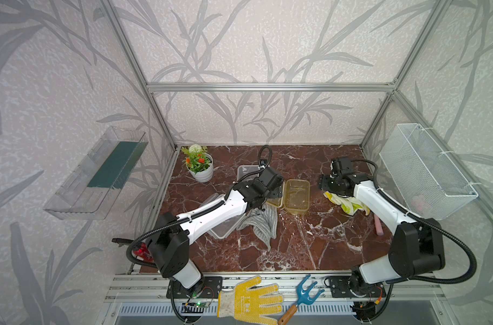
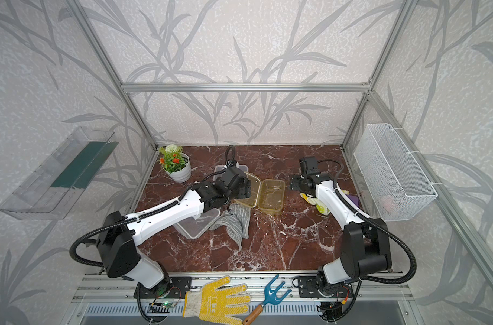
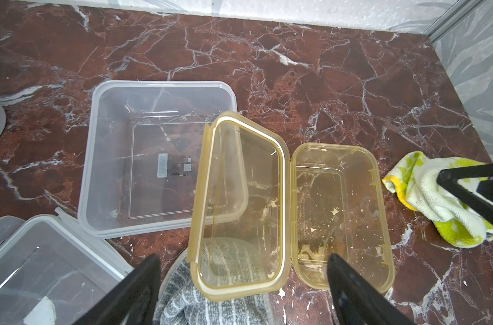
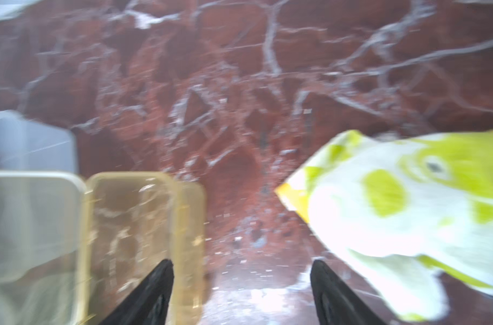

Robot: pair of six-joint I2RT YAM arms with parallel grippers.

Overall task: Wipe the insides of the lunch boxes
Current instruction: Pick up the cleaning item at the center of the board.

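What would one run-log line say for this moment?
left gripper: open, above amber lid | right gripper: open, beside yellow-green cloth | amber lunch box: uncovered, bits inside

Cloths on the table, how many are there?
2. The grey striped cloth lies partly under the amber lid; the yellow-green cloth lies beside the right pincer. More may be hidden.

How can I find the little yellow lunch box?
Look near the middle of the red marble table. The yellow lunch box sits open there, between its lid and a green-and-white cloth. It is the only deep amber see-through tub; the container nearby is clear grey.
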